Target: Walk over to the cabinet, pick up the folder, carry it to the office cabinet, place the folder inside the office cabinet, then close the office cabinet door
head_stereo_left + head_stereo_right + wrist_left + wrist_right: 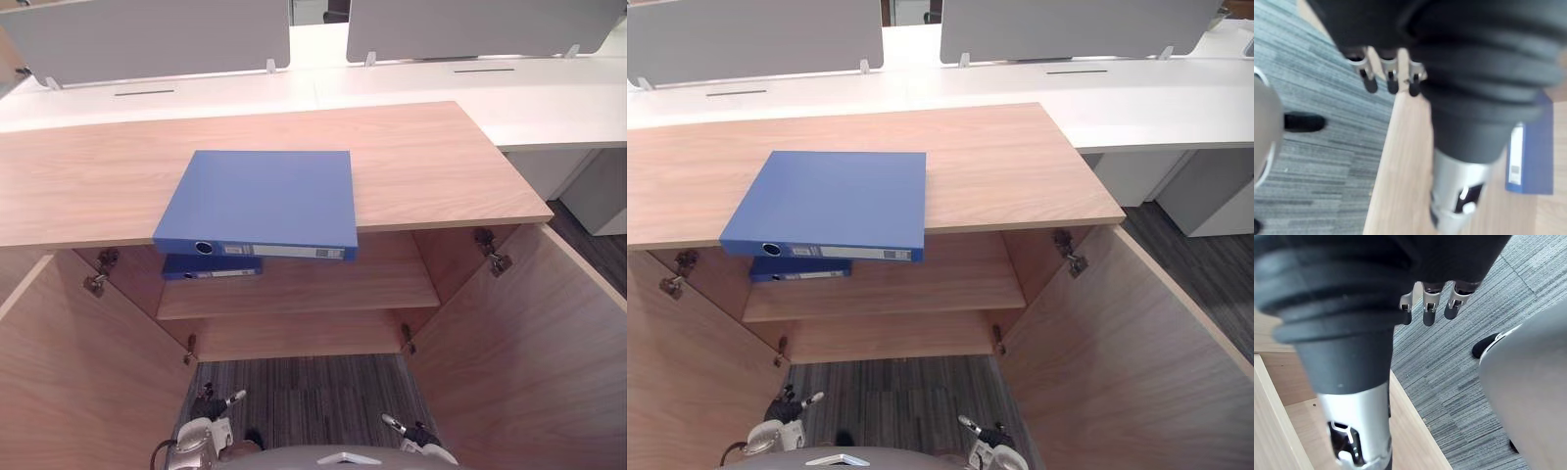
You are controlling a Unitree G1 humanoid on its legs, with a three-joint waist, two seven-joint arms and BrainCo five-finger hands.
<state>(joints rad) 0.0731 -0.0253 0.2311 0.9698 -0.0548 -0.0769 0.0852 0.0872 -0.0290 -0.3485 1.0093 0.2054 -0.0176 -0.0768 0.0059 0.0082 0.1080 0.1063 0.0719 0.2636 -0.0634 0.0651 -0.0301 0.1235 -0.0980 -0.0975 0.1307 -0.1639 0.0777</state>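
Two things matter most here. One flat blue folder (pixel 260 201) lies on top of the light wooden cabinet (pixel 431 166), and its label edge sticks out a little over the front. A second blue folder (pixel 211 266) lies on the wooden shelf (pixel 323 289) inside, between the open wooden doors (pixel 529 352).

The left hand (pixel 209 403) and right hand (pixel 411 431) hang low near the floor. Their fingers (pixel 1391 78) are loose and hold nothing.

I think both hands should rise, take the top folder by its sides and keep it flat. Most of the second folder is hidden under the top.
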